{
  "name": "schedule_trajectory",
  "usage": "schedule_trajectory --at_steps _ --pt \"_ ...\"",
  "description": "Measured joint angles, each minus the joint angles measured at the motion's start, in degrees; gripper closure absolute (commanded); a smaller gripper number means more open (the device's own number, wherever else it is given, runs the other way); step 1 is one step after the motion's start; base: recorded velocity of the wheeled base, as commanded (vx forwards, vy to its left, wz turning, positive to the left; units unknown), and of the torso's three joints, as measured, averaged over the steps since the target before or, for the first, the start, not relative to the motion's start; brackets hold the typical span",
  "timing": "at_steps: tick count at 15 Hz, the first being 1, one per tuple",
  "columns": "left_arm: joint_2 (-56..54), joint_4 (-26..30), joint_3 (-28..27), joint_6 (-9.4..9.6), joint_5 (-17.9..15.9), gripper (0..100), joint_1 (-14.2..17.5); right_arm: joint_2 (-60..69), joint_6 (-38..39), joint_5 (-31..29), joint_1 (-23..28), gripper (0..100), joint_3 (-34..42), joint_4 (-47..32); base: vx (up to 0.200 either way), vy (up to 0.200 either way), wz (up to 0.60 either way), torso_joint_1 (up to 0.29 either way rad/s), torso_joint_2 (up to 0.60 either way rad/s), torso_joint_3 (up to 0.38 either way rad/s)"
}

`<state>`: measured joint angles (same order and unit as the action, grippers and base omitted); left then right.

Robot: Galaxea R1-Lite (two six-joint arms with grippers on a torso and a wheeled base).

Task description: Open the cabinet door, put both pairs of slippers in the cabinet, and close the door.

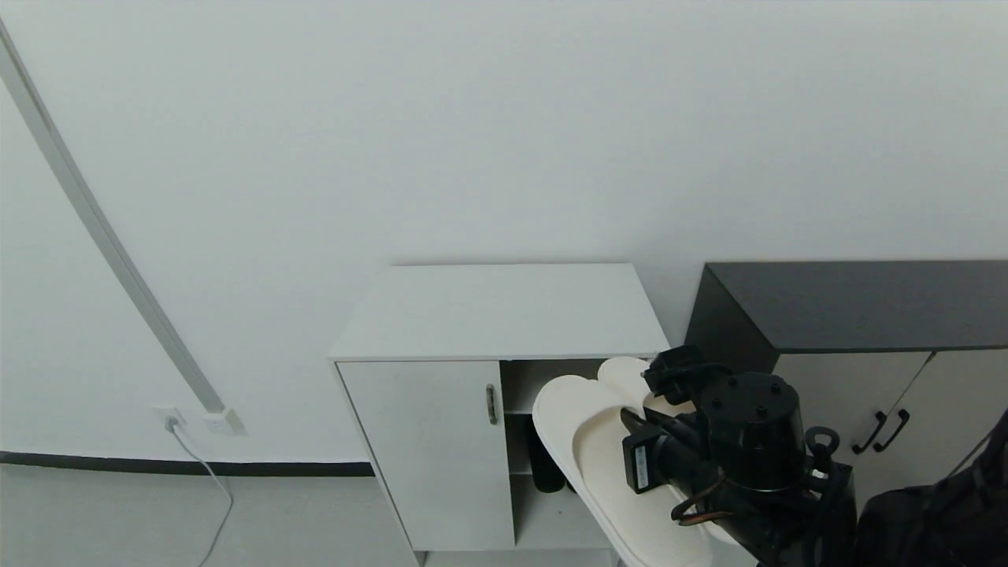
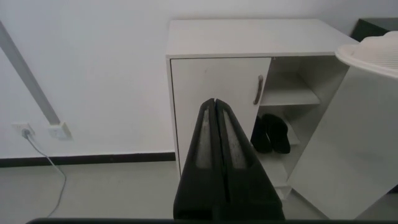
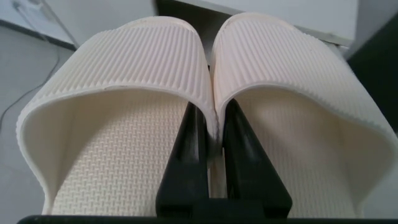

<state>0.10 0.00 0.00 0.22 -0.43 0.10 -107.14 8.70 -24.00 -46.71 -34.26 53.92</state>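
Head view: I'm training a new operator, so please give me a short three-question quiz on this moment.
1. True or false: the cream slippers already lie on a shelf in the cabinet.
2. What is already inside the cabinet? A. black slippers B. a box C. a bag
3. Fill in: the left hand is ___ and holds nothing.

Key
1. False: the right hand holds them in front of the cabinet's open side.
2. A
3. shut
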Motion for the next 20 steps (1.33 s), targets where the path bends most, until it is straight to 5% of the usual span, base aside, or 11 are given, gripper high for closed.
schedule_trajectory --at_steps 13,20 --pt "0.0 0.0 0.0 -0.04 -0.01 100 -0.05 -0.27 -0.01 -0.09 -0.59 100 0.8 0.02 0.0 0.0 0.0 0.0 0.0 0.0" --pt "0.0 0.0 0.0 -0.06 -0.01 100 -0.02 -0.83 -0.01 0.0 -1.02 100 1.1 0.2 0.0 0.0 0.0 -0.142 0.32 0.177"
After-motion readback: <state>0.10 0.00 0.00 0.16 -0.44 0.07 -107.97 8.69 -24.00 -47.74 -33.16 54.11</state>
